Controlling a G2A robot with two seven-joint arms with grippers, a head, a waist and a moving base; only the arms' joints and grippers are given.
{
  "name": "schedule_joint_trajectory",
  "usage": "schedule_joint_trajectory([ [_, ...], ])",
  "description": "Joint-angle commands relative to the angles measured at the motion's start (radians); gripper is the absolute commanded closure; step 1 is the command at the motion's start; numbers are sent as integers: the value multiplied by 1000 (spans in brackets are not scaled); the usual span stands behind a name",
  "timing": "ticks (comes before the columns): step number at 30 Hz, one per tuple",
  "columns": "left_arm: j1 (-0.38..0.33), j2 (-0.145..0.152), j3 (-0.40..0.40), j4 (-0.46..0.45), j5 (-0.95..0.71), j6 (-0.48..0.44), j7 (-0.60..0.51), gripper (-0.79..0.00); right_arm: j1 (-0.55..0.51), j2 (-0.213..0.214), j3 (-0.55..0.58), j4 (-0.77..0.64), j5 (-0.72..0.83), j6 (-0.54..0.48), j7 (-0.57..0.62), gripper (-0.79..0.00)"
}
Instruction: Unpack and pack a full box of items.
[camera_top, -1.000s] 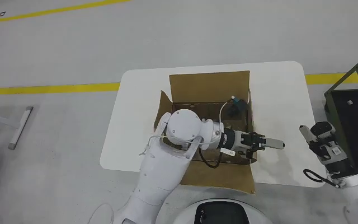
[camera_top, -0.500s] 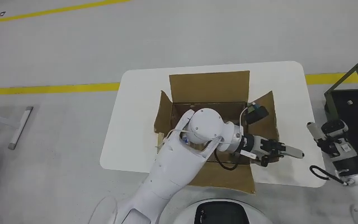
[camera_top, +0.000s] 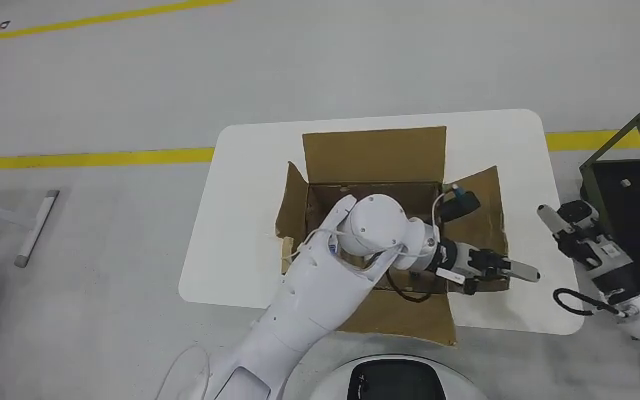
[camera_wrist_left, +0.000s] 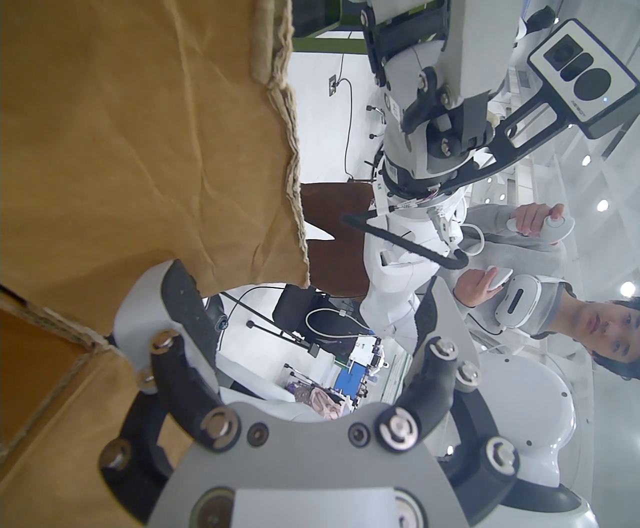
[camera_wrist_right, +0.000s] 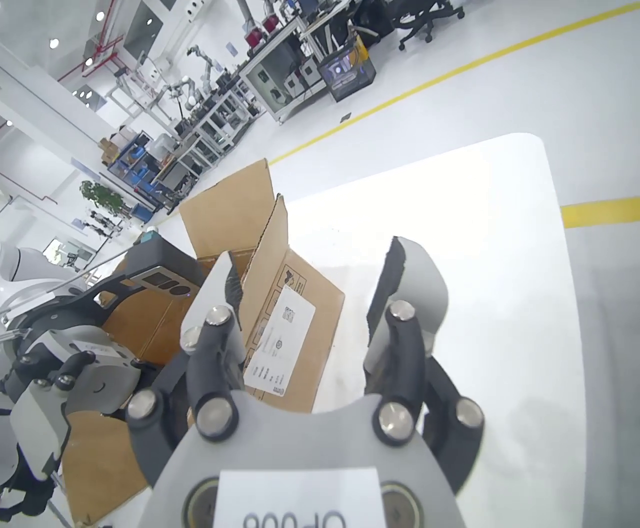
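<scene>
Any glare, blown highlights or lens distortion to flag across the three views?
Top view: even light, no glare. The white table stands out clearly from the pale floor, and what shows of the box interior is dark. Left wrist view: strong wide-angle look, bright room behind the box flap, ceiling lights as hot spots. Right wrist view: table washed out to near white.

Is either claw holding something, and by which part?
Nothing is held. The left gripper is open beside the cardboard box's side flap; the right gripper is open above the table.
</scene>
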Motion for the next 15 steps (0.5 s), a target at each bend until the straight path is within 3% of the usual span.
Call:
schedule_joint_trajectory([
  [1,-3,1,1,4,-3,-2,1,-785,10,1,-13,2,-9,-9,18,-268],
  [5,-13,1,8,14,-4,-3,3,-785,33,2,-37,13,-18,-21,48,-320],
  [15,-28,2,19,37,-26,-6,4,-785,83,4,-85,48,-24,-51,79,-329],
])
